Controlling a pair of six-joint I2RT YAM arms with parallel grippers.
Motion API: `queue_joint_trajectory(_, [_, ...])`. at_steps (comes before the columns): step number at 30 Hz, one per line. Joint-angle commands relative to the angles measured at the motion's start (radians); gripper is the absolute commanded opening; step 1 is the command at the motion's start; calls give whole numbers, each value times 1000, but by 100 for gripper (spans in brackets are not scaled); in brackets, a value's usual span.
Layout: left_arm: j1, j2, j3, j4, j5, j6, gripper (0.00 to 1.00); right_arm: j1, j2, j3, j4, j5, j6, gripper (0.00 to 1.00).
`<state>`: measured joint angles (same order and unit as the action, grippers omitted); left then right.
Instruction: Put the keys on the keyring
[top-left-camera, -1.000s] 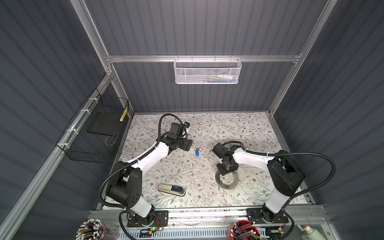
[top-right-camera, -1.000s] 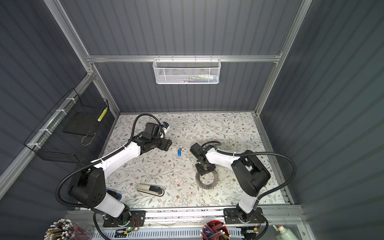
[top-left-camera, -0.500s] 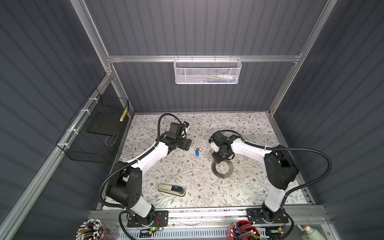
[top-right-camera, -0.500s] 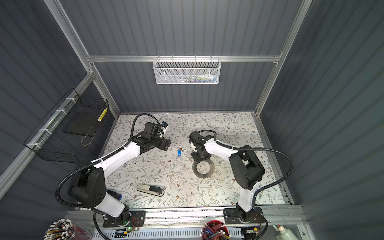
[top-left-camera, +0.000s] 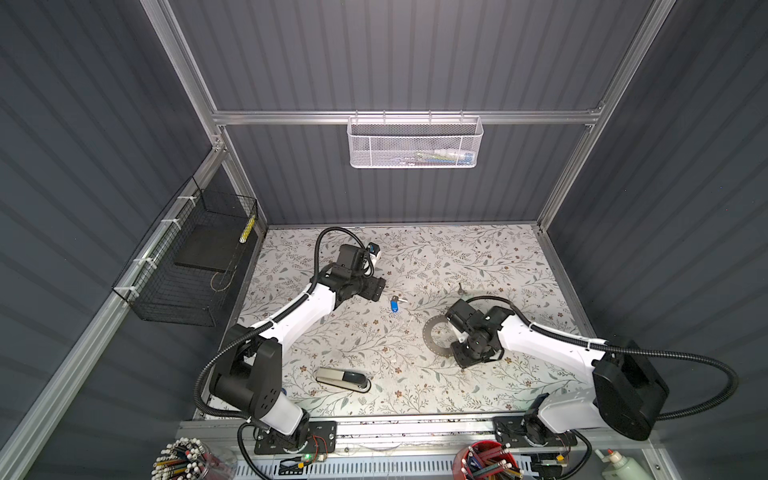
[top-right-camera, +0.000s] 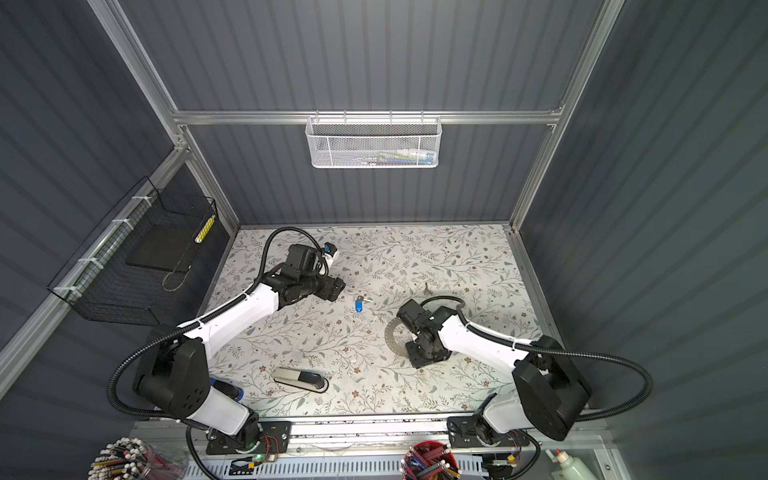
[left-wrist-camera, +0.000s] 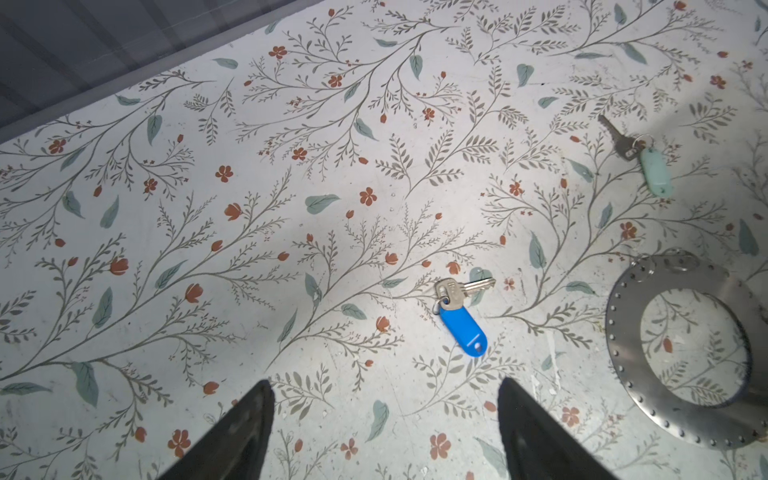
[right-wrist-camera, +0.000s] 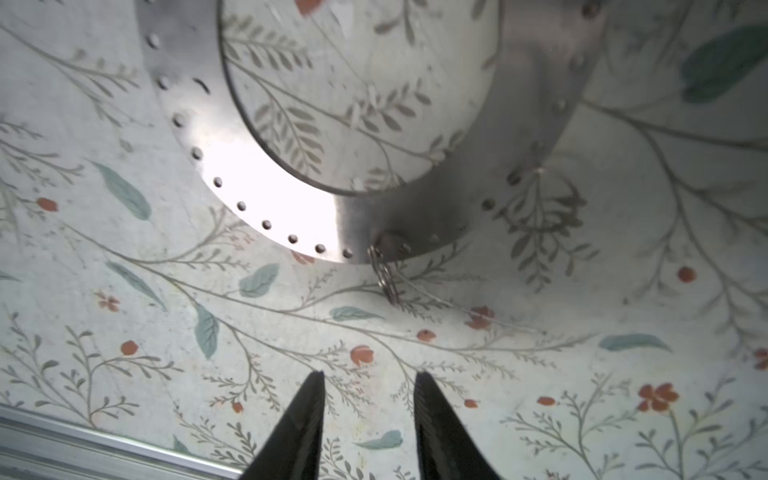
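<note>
Left fingers (left-wrist-camera: 249, 436) stand wide apart and empty, hovering just short of the blue-tagged key (left-wrist-camera: 461, 320), which lies flat on the bench (left-wrist-camera: 208, 208); this arm has hardly moved over the last second. Right fingers (right-wrist-camera: 299, 432) are narrow, with a clear gap and nothing between them, so they hold nothing. The change is on this side. A second ago the right arm sat over the keyring (top-left-camera: 429, 337), then it reached toward the middle, and now it has drawn back toward its own side. That leaves the keyring flat on the bench, shifted a little toward the blue-tagged key. A small split ring (right-wrist-camera: 386, 274) is looped through a hole at the band's edge facing the right fingers. The mint-tagged key (left-wrist-camera: 648, 166) lies apart, beyond the keyring toward the back. Neither key is on the keyring yet. By my reading, the keyring has been repositioned for threading, and gripping the small split ring with the right fingers looks like the step in hand.
</note>
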<state>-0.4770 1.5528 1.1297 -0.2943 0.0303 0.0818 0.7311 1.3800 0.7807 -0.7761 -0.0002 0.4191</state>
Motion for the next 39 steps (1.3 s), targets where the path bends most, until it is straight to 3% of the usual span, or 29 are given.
queue_joint_trajectory(1, [3,-22,-7,2,42,-13,84,-1,-29,-29,34,3,55,37])
queue_joint_trajectory(9, [0,-24,-7,3,49,-10,83,-1,18,-34,99,41,11,30])
queue_joint_trajectory(27, [-6,-4,-6,4,65,-5,82,-2,101,21,108,85,-47,27])
queue_joint_trajectory(39, [-6,0,-6,7,70,-1,80,-1,105,17,107,37,-53,9])
